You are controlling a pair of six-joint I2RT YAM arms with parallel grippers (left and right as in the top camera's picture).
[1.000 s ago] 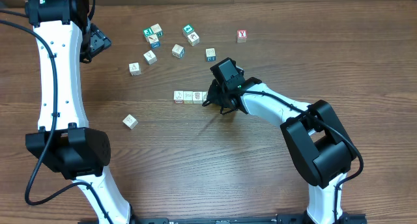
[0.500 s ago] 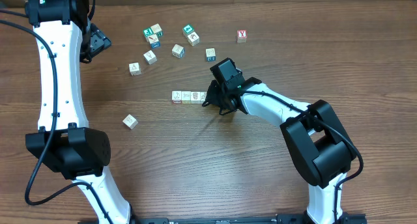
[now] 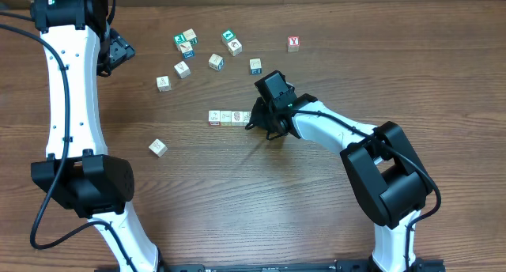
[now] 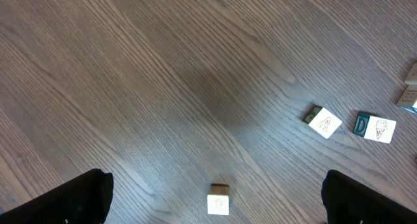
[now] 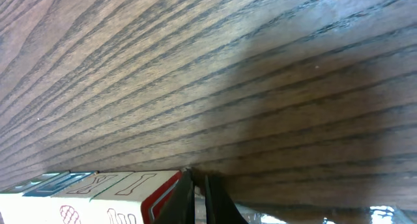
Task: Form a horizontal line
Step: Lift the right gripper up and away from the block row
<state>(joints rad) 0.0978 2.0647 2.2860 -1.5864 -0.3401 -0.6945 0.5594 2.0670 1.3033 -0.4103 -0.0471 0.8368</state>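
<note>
The horizontal line (image 3: pixel 228 117) lies on the bench (image 3: pixel 261 193); the right tool (image 3: pixel 254 119), closed together, is set at its right end. Pushing is to be directed along the row, gently. The left tool (image 3: pixel 120 51) is spread apart.

Red "Y" on the far-right cube (image 3: pixel 293 43) in the overhead view. From the left wrist: "A" on a pale cube (image 4: pixel 324 123), "D" on the blue side of its neighbour (image 4: pixel 376 128). From the right wrist: greyish-brown letters on neighbouring cubes of the row, not clearly legible.
</note>
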